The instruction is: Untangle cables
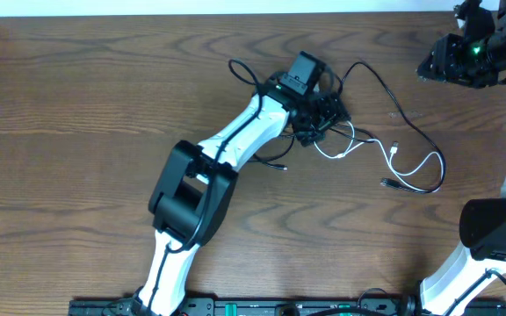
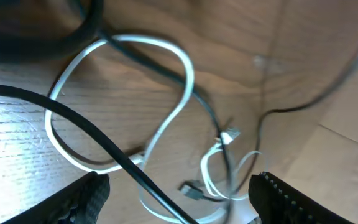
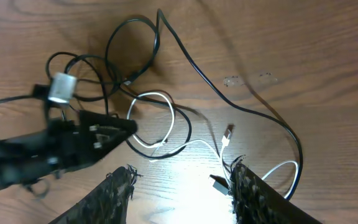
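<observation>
L jaws spread over cables (image 2: pixel 189 74) (white + blk), R jaws apart, empty

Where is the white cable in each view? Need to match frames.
Overhead: white cable runs from centre to the right and ends in a loop there.
Left wrist: white cable forms a big loop across the centre.
Right wrist: white cable loops at centre, with its tail at lower right.
Shared landmark: small plug end.
</observation>
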`<action>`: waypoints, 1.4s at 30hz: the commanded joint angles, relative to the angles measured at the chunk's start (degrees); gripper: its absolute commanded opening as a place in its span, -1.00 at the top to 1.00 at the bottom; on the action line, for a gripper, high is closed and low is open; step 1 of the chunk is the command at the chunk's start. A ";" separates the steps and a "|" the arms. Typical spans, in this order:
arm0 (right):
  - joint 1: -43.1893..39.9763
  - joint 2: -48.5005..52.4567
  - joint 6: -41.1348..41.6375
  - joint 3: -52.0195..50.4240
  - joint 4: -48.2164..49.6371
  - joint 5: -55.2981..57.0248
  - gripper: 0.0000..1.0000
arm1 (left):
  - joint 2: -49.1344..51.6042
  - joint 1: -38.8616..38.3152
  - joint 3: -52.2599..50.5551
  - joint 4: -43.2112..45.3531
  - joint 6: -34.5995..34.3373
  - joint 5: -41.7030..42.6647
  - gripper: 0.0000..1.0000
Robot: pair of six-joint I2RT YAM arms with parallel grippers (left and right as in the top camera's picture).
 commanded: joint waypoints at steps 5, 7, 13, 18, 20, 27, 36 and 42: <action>-0.13 -0.09 -1.09 0.24 -0.02 0.48 0.03 | 3.87 -2.23 -0.11 0.50 -1.44 -4.68 -0.18; -0.13 -0.09 -1.09 0.24 -0.07 0.48 0.02 | 3.87 -2.21 -0.11 0.48 -0.52 -7.32 0.30; -0.02 -0.09 -1.09 0.17 -0.28 0.44 0.02 | 3.04 0.04 -0.09 -0.74 8.41 -9.94 0.85; 1.49 -0.09 -3.21 -1.01 -0.17 -2.54 0.00 | -2.38 3.78 -0.04 -6.97 15.85 -11.39 0.85; 2.78 -0.09 -5.38 -2.05 -0.04 -4.39 0.01 | -5.62 5.14 -0.04 -9.97 19.23 -12.59 0.85; 9.16 -0.04 -13.92 -8.17 0.83 -7.98 0.01 | -16.55 9.25 -0.04 -20.31 29.18 -13.73 0.85; 13.44 -0.04 -8.57 -20.48 4.98 -3.93 -0.10 | -16.31 10.78 -0.11 -32.04 32.24 -25.59 0.85; 13.42 -0.04 1.64 -27.12 7.67 1.16 -0.11 | -16.22 12.22 -0.11 -34.51 32.22 -35.17 0.85</action>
